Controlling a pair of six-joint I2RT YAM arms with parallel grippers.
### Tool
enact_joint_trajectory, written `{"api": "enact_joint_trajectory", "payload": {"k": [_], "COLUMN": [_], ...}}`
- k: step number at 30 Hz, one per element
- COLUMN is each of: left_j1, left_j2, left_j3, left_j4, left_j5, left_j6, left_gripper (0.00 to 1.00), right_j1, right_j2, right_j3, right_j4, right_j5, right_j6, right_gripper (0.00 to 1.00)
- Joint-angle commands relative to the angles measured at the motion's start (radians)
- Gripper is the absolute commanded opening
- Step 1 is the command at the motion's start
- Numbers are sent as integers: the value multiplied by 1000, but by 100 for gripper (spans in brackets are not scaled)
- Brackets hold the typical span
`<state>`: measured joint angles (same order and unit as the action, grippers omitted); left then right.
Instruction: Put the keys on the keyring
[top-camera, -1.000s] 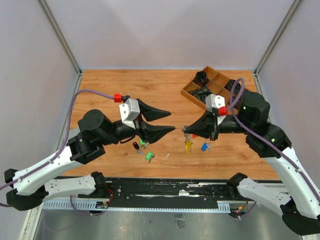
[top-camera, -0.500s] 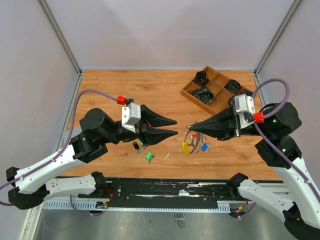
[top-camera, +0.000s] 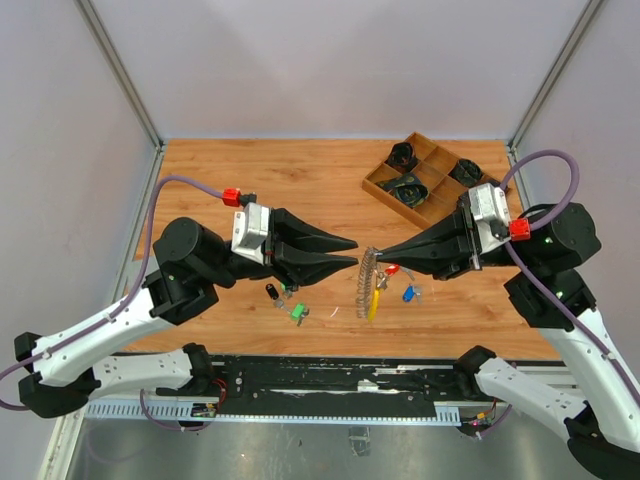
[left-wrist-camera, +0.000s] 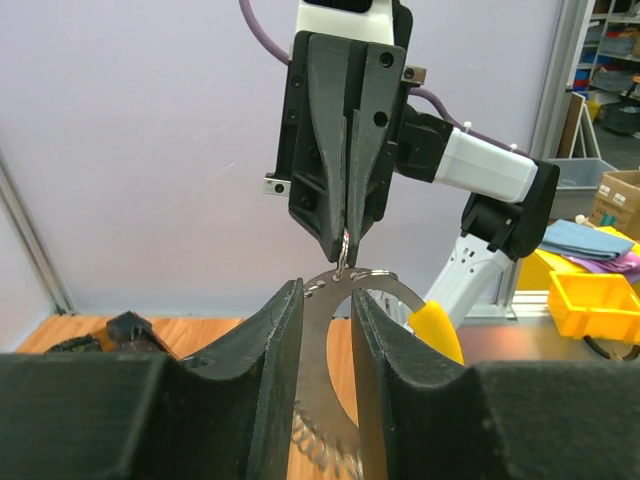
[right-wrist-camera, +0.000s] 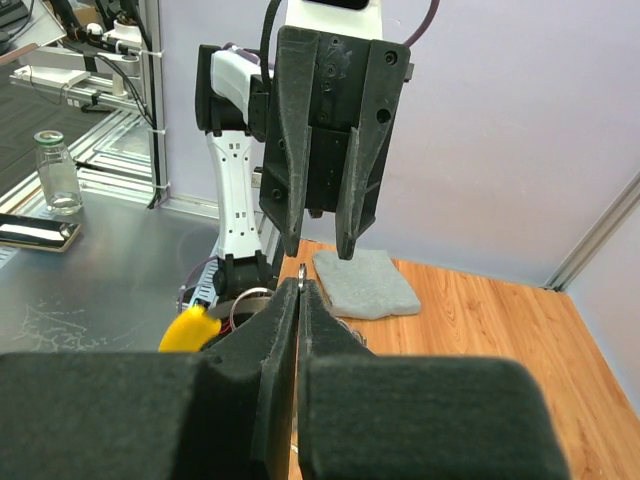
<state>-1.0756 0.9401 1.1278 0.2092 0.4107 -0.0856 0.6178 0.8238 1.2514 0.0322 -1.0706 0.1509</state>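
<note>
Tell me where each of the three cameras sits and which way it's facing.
Top external: above and behind the bases, looking down at the table; both arms show.
Left wrist: on the left arm, looking past its own fingers at the right gripper.
Right wrist: on the right arm, looking past its own fingers at the left gripper.
Shared: both wrist views show the keyring, pinched by the right gripper.

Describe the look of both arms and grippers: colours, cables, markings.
The left arm and the right arm have white links and black joints. Each carries a purple cable ending in a red connector by a white wrist block. The left gripper and right gripper have black, tapering fingers.
</note>
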Motion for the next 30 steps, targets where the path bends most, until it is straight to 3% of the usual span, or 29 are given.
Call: {"api": "enact_joint_trajectory", "payload": {"k": [1,19,30], "left_j1": [5,0,-5], "left_j2": [24,67,80], "left_j3": [26,36,49], "left_j4": [66,100,70], "left_j5": [31,45,64], "left_j6": [-18,-32,-22], "left_gripper": [31,26,26], "right_j1": [14,13,14], "right_j2": [-5,-1,18], "right_j3": [-10,-18,59], "right_j4": [68,37,-143], "right_j5": [-19,-24,-7], "right_j6": [21,-3,-93], "right_gripper": [1,0,0]}}
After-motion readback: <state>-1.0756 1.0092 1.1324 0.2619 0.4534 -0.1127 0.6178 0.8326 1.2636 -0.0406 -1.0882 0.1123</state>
